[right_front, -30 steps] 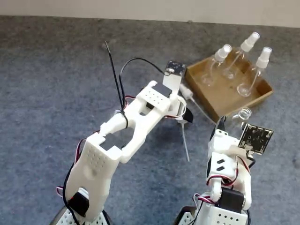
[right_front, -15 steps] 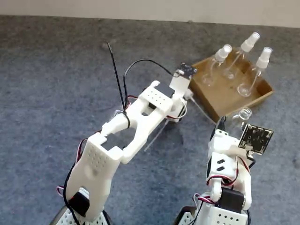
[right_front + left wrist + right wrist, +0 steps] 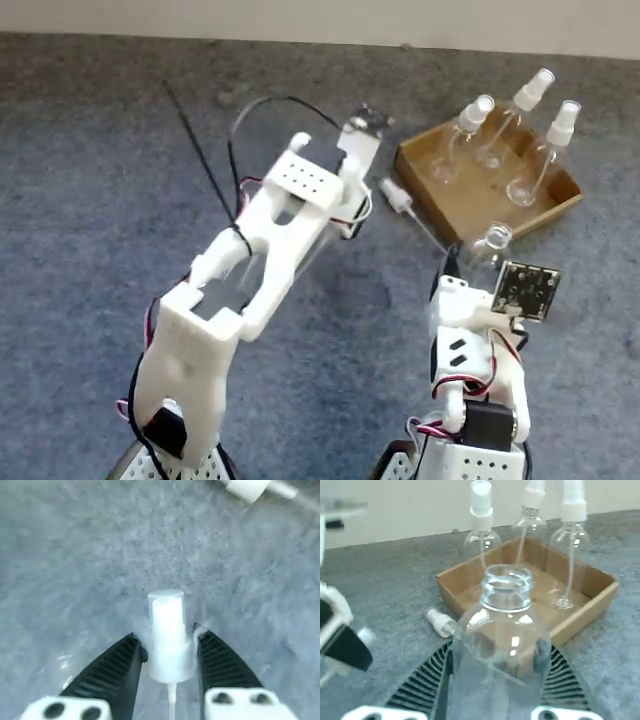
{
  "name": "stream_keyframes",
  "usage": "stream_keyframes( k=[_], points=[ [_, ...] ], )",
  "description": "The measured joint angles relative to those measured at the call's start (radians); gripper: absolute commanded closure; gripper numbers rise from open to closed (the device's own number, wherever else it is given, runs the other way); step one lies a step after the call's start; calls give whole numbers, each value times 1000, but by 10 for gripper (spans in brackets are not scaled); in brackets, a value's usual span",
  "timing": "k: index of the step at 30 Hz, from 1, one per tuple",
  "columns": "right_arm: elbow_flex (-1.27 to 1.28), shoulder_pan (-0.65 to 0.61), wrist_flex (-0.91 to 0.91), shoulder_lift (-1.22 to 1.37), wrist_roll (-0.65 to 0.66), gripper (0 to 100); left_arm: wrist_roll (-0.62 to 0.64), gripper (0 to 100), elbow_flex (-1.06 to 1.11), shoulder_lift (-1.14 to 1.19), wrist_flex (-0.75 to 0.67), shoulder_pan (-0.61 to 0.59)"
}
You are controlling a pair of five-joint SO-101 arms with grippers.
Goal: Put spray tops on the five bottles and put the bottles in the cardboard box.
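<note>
grey carpeted table surface (image 3: 100,150) under both arms, pale wall strip behind. the shallow brown cardboard box (image 3: 437,212) sits at the far right and holds three clear plastic bottles with white spray tops (image 3: 500,130), all upright. we read that as three of five done and the fourth bottle in hand. the left gripper (image 3: 167,635) is clamped on a white plastic spray top (image 3: 167,625), black jaws on either side of its collar, and its thin dip tube runs back toward the wrist. in the high view that gripper (image 3: 350,205) sits left of the box and apart from it. the right gripper (image 3: 501,655) is closed around an uncapped clear round bottle (image 3: 502,630), held upright with the neck open, just in front of the box's near corner (image 3: 490,242). a second loose white spray top (image 3: 395,193) lies on the carpet between the left gripper and the box, tube trailing toward the held bottle; we'd guess it's for the last bottle. top and open neck are still well apart. next move as we see it: turn the left wrist so the tube points down, bring it over the neck, thread the tube in first, then seat the collar while the right arm holds steady. main risk we'd flag is the tube catching the rim or bending off axis, so it needs a slow, straight approach.
</note>
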Motion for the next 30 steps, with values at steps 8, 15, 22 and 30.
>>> stream_keyframes(
  k=[8, 15, 22, 30],
  points=[
    [0, -110, 0, 0, 0, 839, 0, 934, -3, -227, 132, -38],
    [0, -238, 0, 0, 0, 839, -2, 934, -3, -408, 213, -35],
    [86, -381, 0, 0, 0, 839, -2, 934, -5, -560, 255, -32],
    [97, -485, 0, 0, 0, 839, -3, 934, -5, -667, 255, -35]
  ],
)
